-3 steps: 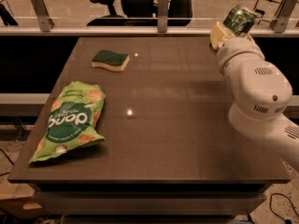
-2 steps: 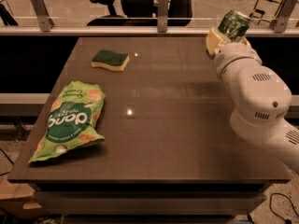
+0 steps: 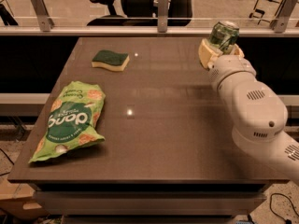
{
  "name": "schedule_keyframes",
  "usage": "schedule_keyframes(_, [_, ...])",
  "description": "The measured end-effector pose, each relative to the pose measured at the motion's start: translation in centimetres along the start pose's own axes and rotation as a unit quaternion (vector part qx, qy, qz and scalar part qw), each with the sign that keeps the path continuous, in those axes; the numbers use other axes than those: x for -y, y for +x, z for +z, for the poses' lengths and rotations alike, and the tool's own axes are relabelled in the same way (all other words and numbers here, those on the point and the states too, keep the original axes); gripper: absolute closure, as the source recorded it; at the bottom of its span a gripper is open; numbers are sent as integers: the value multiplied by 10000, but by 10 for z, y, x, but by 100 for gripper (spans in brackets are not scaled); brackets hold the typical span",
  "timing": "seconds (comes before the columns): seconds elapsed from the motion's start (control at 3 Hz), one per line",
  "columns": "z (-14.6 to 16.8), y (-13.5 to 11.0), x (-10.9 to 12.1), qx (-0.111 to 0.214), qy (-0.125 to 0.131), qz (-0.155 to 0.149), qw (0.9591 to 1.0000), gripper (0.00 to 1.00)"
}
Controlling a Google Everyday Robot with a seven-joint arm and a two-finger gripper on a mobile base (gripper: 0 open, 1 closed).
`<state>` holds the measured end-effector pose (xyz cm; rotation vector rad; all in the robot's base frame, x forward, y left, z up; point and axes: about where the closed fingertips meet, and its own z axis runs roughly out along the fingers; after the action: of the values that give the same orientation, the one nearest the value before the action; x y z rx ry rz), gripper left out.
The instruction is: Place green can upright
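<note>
Left to right from my end: green snack bag (image 3: 70,120) lying flat on table (image 3: 159,125), front-left, looks closed - contents hidden. Yellow sponge with green top (image 3: 110,59) further back, well apart from bag. Far right: gripper (image 3: 220,48) pinching green can (image 3: 224,35) between pale fingers (image 3: 205,55), near table's back-right corner. Can dark green, pale pattern, silver end up, roughly upright, slight lean - base is off the table. White arm (image 3: 252,106) fills right side.
</note>
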<state>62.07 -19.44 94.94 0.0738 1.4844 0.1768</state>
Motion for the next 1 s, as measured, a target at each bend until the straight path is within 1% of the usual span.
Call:
schedule_keyframes(0.33, [-4,4,-7,294,-110,-259,9992,100])
schedule_keyframes(0.67, [-4,5,-17,507,-234,-345,9978,100])
schedule_keyframes(1.0, [-4,5,-17,494,-236,-263,9982,81])
